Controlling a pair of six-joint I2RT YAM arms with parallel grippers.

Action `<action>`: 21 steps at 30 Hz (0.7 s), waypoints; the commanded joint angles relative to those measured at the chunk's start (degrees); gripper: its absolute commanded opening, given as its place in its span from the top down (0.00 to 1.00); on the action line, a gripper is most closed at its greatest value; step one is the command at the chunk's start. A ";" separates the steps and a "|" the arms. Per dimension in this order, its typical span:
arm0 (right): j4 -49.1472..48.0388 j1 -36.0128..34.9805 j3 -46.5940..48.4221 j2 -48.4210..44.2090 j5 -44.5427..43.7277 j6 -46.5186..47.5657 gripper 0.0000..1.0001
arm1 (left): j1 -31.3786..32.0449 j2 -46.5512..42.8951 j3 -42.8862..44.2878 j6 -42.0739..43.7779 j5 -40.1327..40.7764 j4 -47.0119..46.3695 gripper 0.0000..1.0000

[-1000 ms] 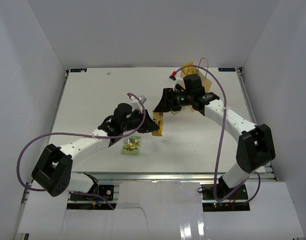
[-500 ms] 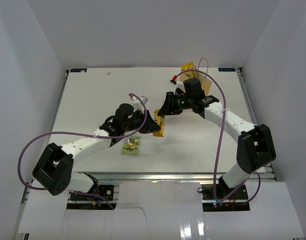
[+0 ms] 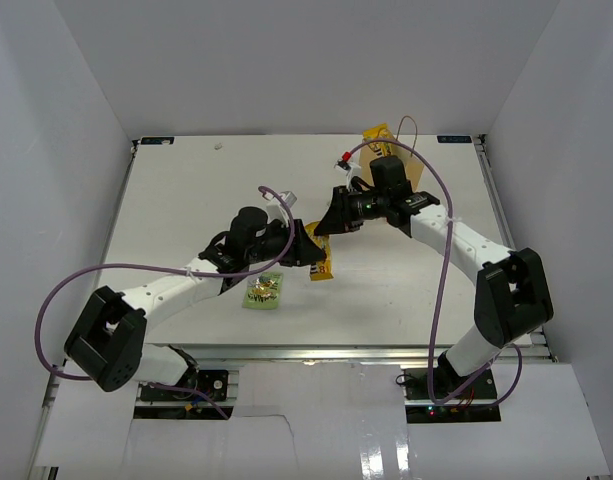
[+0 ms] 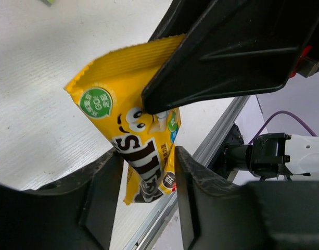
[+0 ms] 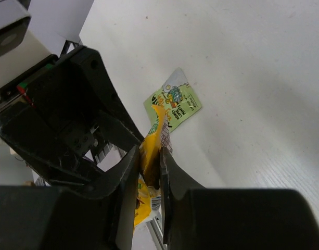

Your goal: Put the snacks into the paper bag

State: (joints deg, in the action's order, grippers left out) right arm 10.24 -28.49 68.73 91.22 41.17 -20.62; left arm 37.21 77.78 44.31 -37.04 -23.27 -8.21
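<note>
A yellow candy pack (image 3: 323, 262) (image 4: 133, 130) hangs above the middle of the table between both grippers. My right gripper (image 3: 331, 226) (image 5: 149, 162) is shut on the pack's top edge. My left gripper (image 3: 308, 248) (image 4: 148, 174) is open, its jaws standing apart on either side of the pack's lower half. A light-green square pack (image 3: 263, 291) (image 5: 175, 102) lies flat on the table just below. The tan paper bag (image 3: 418, 172) stands at the back right, mostly hidden behind my right arm, with something yellow (image 3: 375, 133) at its top.
The white table (image 3: 186, 200) is walled by white panels on three sides. A metal rail (image 3: 386, 350) runs along the near edge. Purple cables loop off both arms, one arching over the right arm (image 3: 441, 200).
My right gripper has closed on the top of the yellow pack. My left gripper's jaws have opened off it. The pack now hangs a little lower and further right.
</note>
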 commanded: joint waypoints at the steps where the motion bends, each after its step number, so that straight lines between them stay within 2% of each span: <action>1: -1.54 1.06 2.11 -2.71 9.60 4.70 0.92 | -0.03 -3.68 0.77 1.35 -1.51 -2.78 0.45; 6: 0.04 2.65 5.88 -4.29 13.32 13.93 0.92 | -0.03 -8.25 -0.28 3.81 -1.87 -2.69 0.41; 8: 1.62 3.18 8.08 -4.82 12.97 16.30 0.92 | -0.03 -11.23 -0.63 4.25 -1.43 -2.69 0.36; 10: 2.32 4.14 10.28 -5.79 12.62 18.94 0.92 | -0.03 -13.26 -1.07 4.95 -0.82 -1.90 0.35; 11: 2.68 4.67 11.07 -6.40 12.53 19.65 0.92 | -0.03 -15.18 -0.72 5.22 -0.12 -1.12 0.31; 12: 2.85 5.54 12.03 -6.67 12.27 20.35 0.92 | -0.03 -16.16 -0.46 6.00 0.67 0.98 0.30; 15: 3.12 7.57 16.51 -7.55 11.83 22.55 0.92 | -0.12 -19.58 0.42 7.33 4.10 5.64 0.29; 21: 3.12 16.88 30.48 -6.15 9.81 23.96 0.92 | -0.21 -23.63 -0.46 8.91 15.69 16.89 0.23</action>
State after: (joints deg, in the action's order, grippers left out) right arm 14.41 -15.00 92.60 85.78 51.33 0.75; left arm 37.21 55.79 43.94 -29.89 -14.96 0.38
